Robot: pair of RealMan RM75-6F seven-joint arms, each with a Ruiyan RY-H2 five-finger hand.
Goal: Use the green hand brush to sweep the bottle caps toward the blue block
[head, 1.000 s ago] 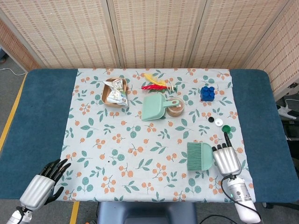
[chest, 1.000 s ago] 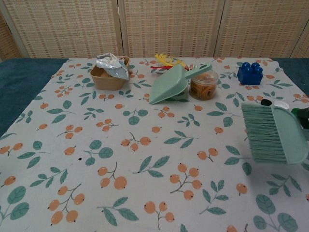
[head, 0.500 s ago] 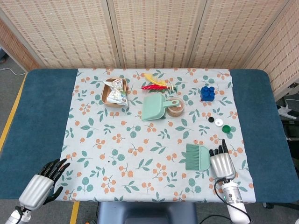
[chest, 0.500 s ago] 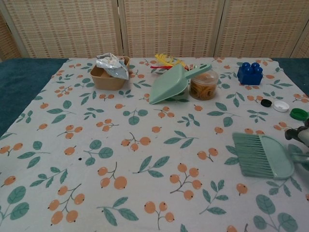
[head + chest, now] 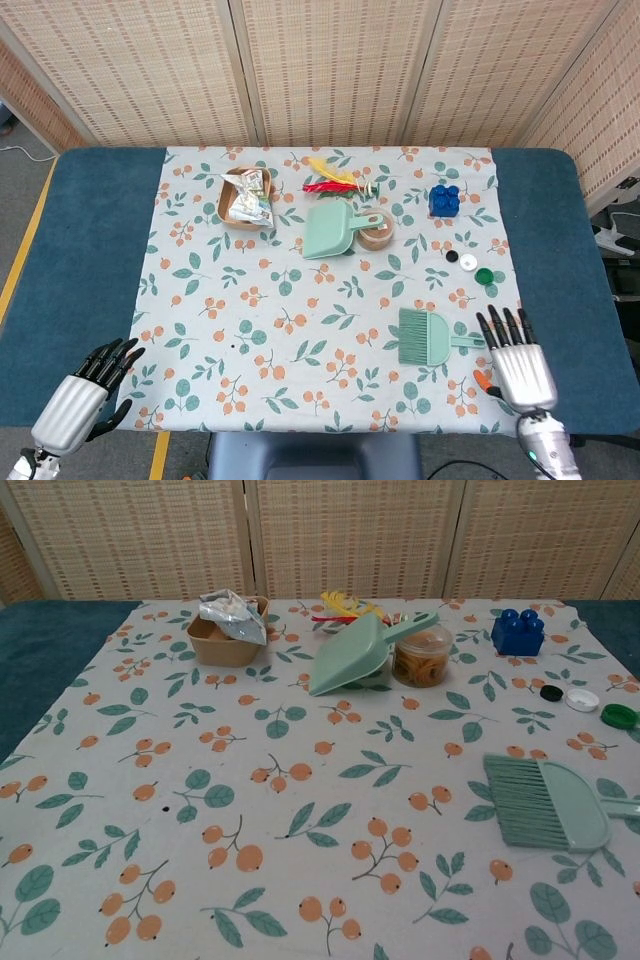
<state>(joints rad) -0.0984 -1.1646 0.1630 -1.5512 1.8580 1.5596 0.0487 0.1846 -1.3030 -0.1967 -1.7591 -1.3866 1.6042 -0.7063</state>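
The green hand brush [image 5: 428, 336] [image 5: 548, 802] lies flat on the floral cloth at the front right, bristles to the left, handle to the right. My right hand [image 5: 520, 362] is just right of the handle's end, off the brush, fingers spread and holding nothing. Three bottle caps sit behind the brush: black [image 5: 452, 256] [image 5: 550, 692], white [image 5: 468, 262] [image 5: 582, 700] and green [image 5: 485, 276] [image 5: 619, 716]. The blue block [image 5: 445, 199] [image 5: 518, 631] stands further back. My left hand [image 5: 82, 394] hovers at the front left corner, empty, fingers apart.
A green dustpan [image 5: 331, 230] [image 5: 352, 656] leans against a round container [image 5: 378, 231] [image 5: 422, 656] mid-back. A brown tray with foil [image 5: 246, 195] [image 5: 226, 630] sits at the back left. Red and yellow items [image 5: 333, 177] lie behind the dustpan.
The right hand set the brush down on the cloth, let go and drew back to the right and nearer the front edge. The left hand stayed put.
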